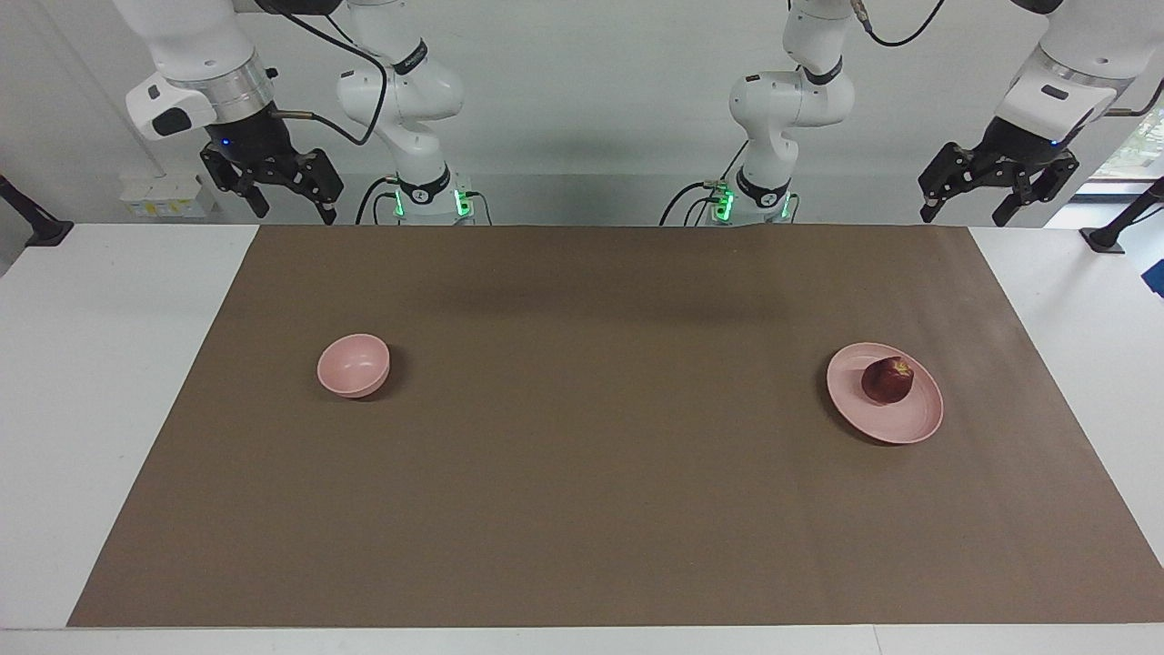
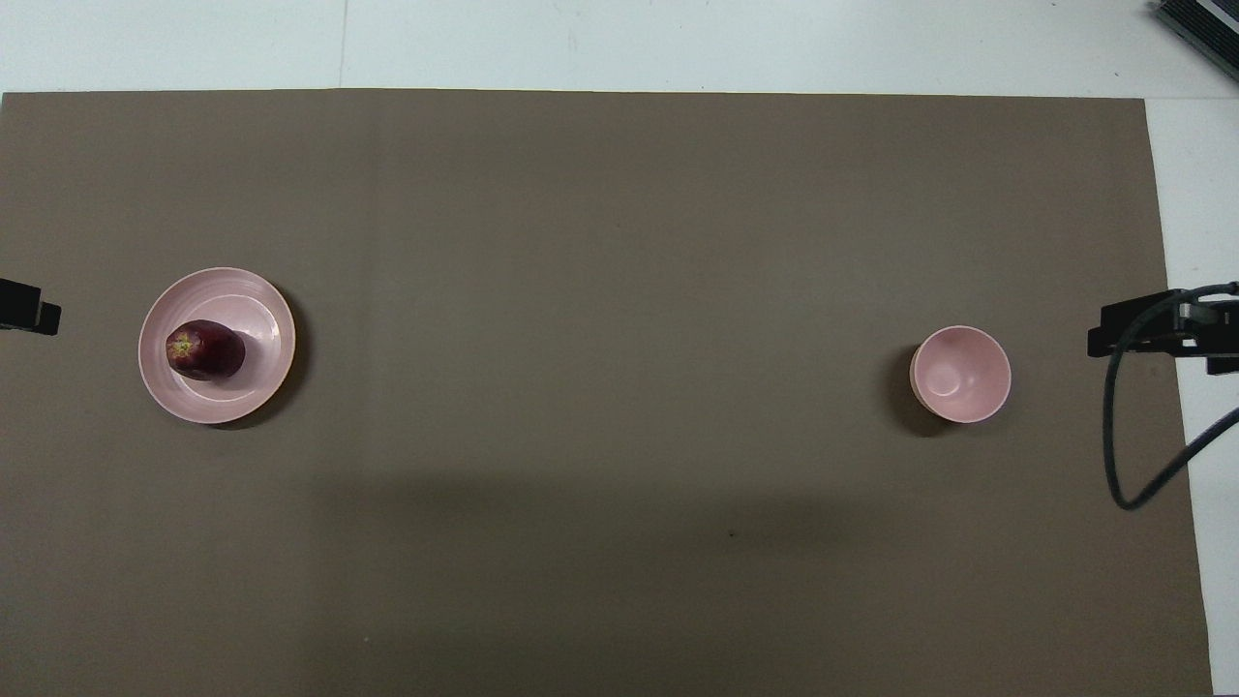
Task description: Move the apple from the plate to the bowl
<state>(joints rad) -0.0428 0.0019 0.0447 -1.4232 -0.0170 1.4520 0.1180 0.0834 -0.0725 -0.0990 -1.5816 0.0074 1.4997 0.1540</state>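
Observation:
The dark red apple (image 1: 888, 380) lies on the wide pale pink plate (image 1: 912, 424) toward the left arm's end of the table; both show in the overhead view, apple (image 2: 205, 349) on plate (image 2: 259, 308). The small pink bowl (image 1: 353, 365) (image 2: 960, 374) stands empty toward the right arm's end. My left gripper (image 1: 964, 218) hangs open and empty, raised high over its own end of the table, well away from the plate. My right gripper (image 1: 296, 215) hangs open and empty in the same way, well away from the bowl. Both arms wait.
A brown mat (image 1: 582, 473) covers most of the white table (image 1: 100, 409); plate and bowl stand on it. A black cable (image 2: 1128, 455) hangs from the right arm at the mat's edge. A dark device (image 2: 1200, 29) sits at one table corner.

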